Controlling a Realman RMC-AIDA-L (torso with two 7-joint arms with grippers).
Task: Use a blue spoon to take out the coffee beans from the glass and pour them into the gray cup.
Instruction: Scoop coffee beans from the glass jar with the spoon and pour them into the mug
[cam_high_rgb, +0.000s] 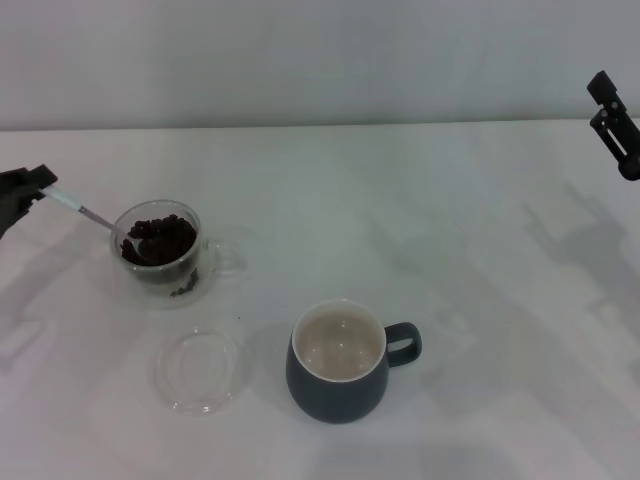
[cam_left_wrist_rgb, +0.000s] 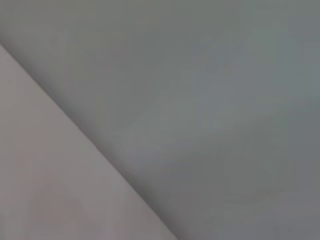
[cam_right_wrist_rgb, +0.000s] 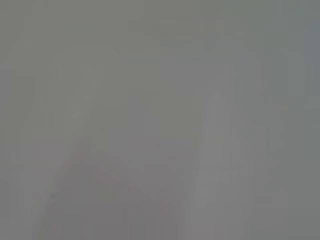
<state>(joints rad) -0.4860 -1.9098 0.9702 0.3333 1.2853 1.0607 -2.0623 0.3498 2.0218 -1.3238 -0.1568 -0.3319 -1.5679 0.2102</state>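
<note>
Blue-handled spoon (cam_high_rgb: 100, 217) is dipping into the glass (cam_high_rgb: 160, 245) among beans (cam_high_rgb: 165, 238), left gripper (cam_high_rgb: 22, 195) pinching its slippery, light handle end; cup (cam_high_rgb: 338, 365) and right gripper (cam_high_rgb: 615, 125), fingers unclear, stand beyond. Wrist views are showing nothing.

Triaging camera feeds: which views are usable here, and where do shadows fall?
Head view: sharp; soft arm shadows cross the white table on both sides; the glass, coffee beans and gray cup read clearly. Left wrist view: only blank grey and pale areas meeting along a diagonal edge. Right wrist view: featureless grey haze.
</note>
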